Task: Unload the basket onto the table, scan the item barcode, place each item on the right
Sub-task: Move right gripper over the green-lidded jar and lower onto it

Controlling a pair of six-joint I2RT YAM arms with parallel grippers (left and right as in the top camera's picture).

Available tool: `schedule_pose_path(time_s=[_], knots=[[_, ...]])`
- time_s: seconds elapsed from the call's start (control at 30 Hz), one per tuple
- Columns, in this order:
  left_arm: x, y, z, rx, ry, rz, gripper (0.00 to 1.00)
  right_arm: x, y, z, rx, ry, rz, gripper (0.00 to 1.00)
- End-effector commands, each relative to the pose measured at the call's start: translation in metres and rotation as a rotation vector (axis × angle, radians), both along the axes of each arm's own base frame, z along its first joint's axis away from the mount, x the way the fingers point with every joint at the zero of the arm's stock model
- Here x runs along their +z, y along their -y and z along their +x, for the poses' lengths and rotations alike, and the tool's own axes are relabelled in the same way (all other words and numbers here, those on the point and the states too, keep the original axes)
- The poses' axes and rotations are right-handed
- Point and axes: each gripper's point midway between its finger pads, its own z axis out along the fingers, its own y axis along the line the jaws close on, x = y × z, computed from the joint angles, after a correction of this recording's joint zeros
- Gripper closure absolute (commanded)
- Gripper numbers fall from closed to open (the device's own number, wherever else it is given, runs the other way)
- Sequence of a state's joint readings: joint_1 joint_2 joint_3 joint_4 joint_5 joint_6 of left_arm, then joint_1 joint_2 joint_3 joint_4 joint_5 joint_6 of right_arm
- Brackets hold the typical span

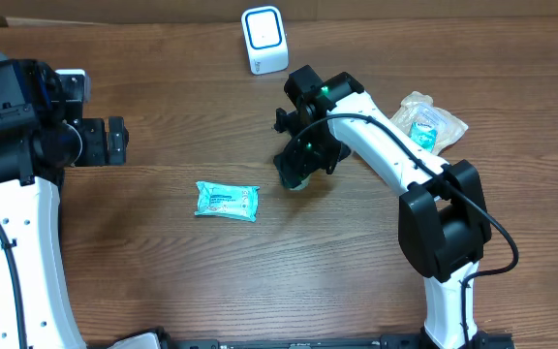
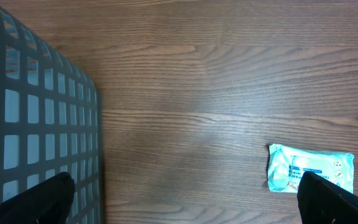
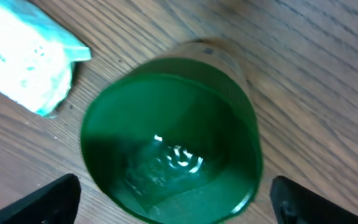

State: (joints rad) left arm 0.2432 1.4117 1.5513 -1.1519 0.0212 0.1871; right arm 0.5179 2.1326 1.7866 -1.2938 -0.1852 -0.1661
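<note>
Though apart, one jar (image 3: pixel 169 146), two packets (image 1: pixel 227 202) (image 1: pixel 432 121)

Pretty much all you can see here is one big wooden table (image 1: pixel 163 281), dark brown, with the grain running side to side. The light's soft and comes from above, so there's only a pale sheen on the boards. Past the far edge there's a plain tan strip (image 1: pixel 114 8), can't tell if it's wall or board, and a grey mesh basket (image 2: pixel 17 124) sits at the table's left end.
</note>
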Motion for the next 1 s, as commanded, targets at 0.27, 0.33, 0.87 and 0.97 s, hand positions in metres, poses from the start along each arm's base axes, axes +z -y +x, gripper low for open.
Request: schedule_pose_path(time_s=[0.27,0.33,0.87,0.97], knots=[[0.01,-0.002,0.0,-0.006,0.029,0.018,0.0,0.102,0.021,0.038,-0.774,0.164,-0.092,0.0],[0.01,-0.002,0.0,-0.006,0.029,0.018,0.0,0.104,0.02,0.04,-0.902,0.152,-0.075,0.0],[0.01,-0.003,0.0,-0.006,0.029,0.018,0.0,0.02,-0.002,0.04,-0.981,0.103,-0.046,0.05],[0.01,-0.002,0.0,-0.006,0.029,0.018,0.0,0.02,-0.008,0.036,-0.963,0.103,-0.046,0.04]])
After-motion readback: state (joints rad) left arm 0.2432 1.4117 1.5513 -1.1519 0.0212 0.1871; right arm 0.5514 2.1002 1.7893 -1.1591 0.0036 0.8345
